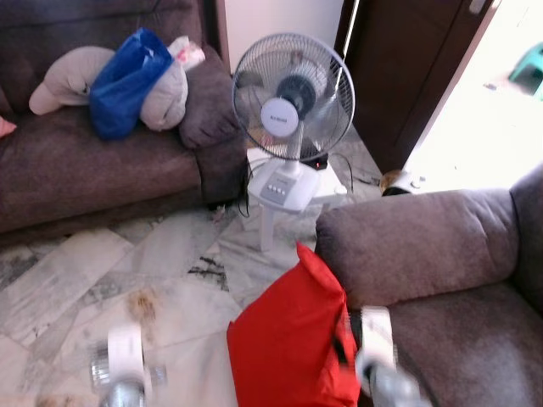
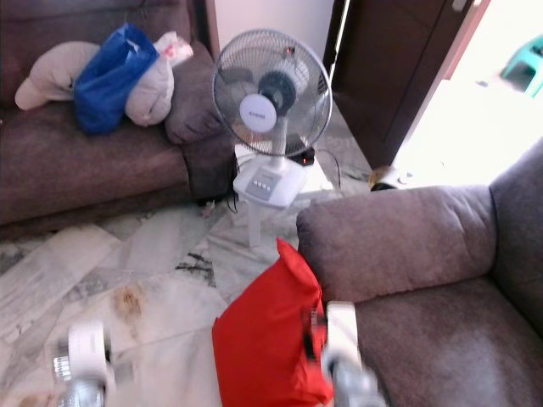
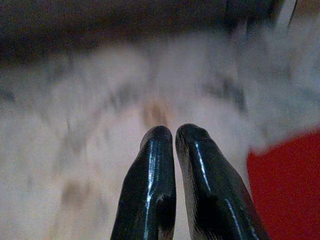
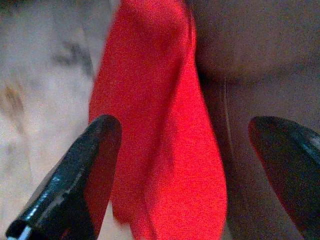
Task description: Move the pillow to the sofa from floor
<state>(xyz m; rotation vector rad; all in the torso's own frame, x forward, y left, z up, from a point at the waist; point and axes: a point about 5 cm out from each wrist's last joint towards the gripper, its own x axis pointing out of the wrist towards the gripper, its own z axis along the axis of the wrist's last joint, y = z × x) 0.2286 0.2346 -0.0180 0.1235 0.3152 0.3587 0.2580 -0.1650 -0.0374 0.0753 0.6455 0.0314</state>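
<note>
Nearest the camera, the right gripper [image 4: 185,175] is spread wide around the red pillow [image 1: 293,343], apparently lining up a grasp, while the left gripper [image 3: 172,137] hangs pressed together over the marble floor [image 1: 102,271]. The pillow stands on edge against the near sofa [image 1: 424,246], long axis upright, a corner pointing up; beyond stands a fan [image 1: 293,93]
</note>
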